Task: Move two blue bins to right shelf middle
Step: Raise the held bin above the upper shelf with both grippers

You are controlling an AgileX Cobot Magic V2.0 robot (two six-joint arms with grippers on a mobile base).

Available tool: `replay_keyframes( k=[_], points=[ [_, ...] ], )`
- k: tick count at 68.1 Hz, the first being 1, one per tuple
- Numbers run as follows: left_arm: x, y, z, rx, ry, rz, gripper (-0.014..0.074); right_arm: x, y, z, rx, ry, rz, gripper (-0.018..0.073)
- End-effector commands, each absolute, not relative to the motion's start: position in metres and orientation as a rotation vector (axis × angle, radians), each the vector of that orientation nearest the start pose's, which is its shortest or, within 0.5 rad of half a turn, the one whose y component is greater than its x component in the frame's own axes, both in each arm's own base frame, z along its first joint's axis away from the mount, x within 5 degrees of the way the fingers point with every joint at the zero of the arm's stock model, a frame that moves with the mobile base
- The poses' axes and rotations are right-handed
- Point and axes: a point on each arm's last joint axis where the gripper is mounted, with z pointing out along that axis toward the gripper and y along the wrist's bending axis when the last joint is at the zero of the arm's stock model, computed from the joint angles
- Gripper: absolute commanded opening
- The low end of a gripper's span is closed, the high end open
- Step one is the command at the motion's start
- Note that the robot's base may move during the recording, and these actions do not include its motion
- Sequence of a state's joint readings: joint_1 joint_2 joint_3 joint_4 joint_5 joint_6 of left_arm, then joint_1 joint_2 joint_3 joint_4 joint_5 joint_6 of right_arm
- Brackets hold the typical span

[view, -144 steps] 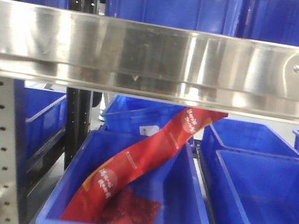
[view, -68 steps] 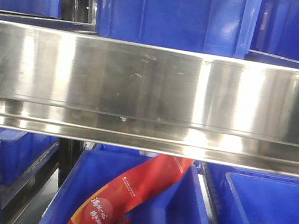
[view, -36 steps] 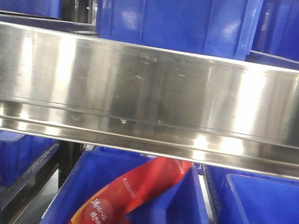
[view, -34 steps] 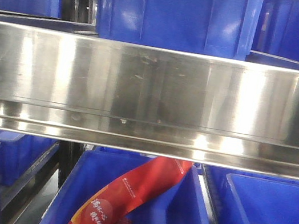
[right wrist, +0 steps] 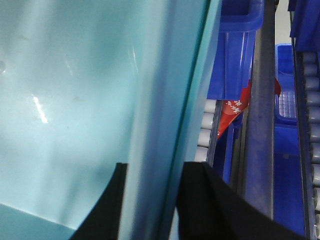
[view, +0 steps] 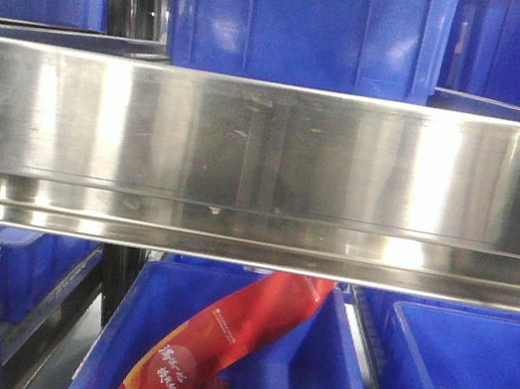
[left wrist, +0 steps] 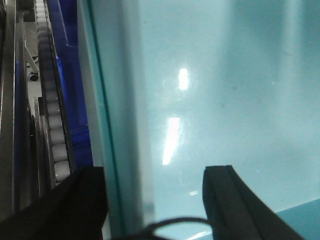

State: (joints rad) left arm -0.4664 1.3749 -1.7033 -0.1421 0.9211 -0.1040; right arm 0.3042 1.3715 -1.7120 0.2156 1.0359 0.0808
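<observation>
A pale blue bin fills both wrist views, and I look down into it. In the left wrist view its left wall and thick rim (left wrist: 120,125) run between the fingers of my left gripper (left wrist: 155,200). That gripper is open: one finger is outside the wall, the other (left wrist: 235,205) stands inside the bin, off the wall. In the right wrist view my right gripper (right wrist: 152,200) is shut on the bin's right rim (right wrist: 165,110), which fills the gap between its fingers. Neither the bin nor the grippers show in the front view.
A steel shelf beam (view: 265,165) crosses the front view at close range. Dark blue bins (view: 301,20) stand above it, more below, one holding a red packet (view: 223,349). Roller tracks (left wrist: 50,110) and dark blue bins (right wrist: 235,50) lie beside the pale bin.
Since 2.1 s ago the shelf beam has grown larger and dropped lower in the front view. Over the last second that view has stayed the same.
</observation>
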Motion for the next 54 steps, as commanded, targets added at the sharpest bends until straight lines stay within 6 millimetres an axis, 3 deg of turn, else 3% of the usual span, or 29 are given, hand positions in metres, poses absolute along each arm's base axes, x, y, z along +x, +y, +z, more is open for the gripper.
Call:
replay_keyframes(
  k=[1,13,25,42,54],
  points=[
    [0.238,-0.136,0.504,0.383,1.966,-0.564,-0.0111,0.257,0.097,0.493,-0.230,2.083,0.485,-0.0154],
    [0.237,-0.136,0.503,0.386,1.978,-0.567,-0.0111,0.258,0.097,0.494,-0.227,2.072,0.486,-0.0154],
    [0.246,-0.139,0.486,0.422,2.102,-0.510,-0.0111,0.260,0.099,0.483,-0.247,2.168,0.477,-0.0154],
    [0.280,-0.152,0.436,0.459,2.287,-0.402,-0.0111,0.289,0.107,0.444,-0.252,2.315,0.443,-0.0154],
    [0.292,-0.158,0.406,0.472,2.382,-0.379,-0.0111,0.302,0.111,0.412,-0.249,2.417,0.429,-0.0154]
  ],
)
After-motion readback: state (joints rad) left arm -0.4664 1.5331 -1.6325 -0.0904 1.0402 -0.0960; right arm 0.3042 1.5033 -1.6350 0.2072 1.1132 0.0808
